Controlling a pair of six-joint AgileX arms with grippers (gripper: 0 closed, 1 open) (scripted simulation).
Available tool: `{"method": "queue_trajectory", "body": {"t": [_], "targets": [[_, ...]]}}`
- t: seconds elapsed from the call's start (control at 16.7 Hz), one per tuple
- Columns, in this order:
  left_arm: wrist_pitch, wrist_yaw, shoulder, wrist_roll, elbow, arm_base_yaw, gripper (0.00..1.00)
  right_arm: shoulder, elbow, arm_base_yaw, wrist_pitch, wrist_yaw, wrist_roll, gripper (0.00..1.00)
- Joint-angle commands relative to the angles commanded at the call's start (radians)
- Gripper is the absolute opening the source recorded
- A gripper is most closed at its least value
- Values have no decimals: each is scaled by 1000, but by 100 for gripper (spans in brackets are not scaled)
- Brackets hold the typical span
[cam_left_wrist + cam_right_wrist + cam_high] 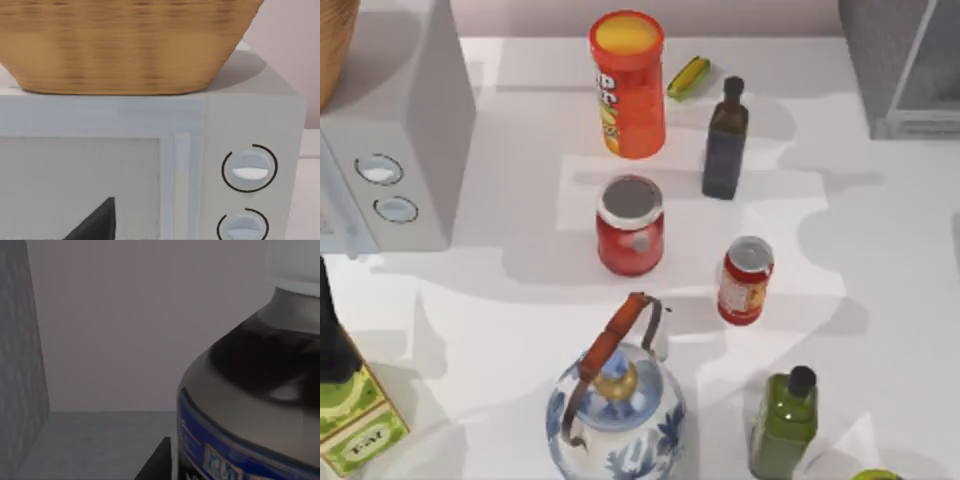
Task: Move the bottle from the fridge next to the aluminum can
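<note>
The bottle (250, 405) stands upright in the fridge (20, 365), cut off at the frame; right claw's grip unreadable; the can (746, 281) stands mid-table.

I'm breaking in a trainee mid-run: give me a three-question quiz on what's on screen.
1. True or false: the wicker basket sits on the box with two dials.
2. Which stands closest to the small red can? A chip tube B lidded red jar C teapot
3. In the right wrist view, what colour is the bottle's cap?

Key: 1 true; 2 B; 3 white.
</note>
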Motion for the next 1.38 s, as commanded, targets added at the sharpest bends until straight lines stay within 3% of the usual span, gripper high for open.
{"method": "queue_trajectory", "body": {"t": [0.36,0.78,1.38], "targets": [[0,0,0,0,0,0,100,-102,37,0,-142,-2,1,0],[0,0,0,0,0,0,100,-136,-2,-8,-135,-6,3,0],[0,0,0,0,0,0,100,-501,-534,-73,13,-81,4,0]]}}
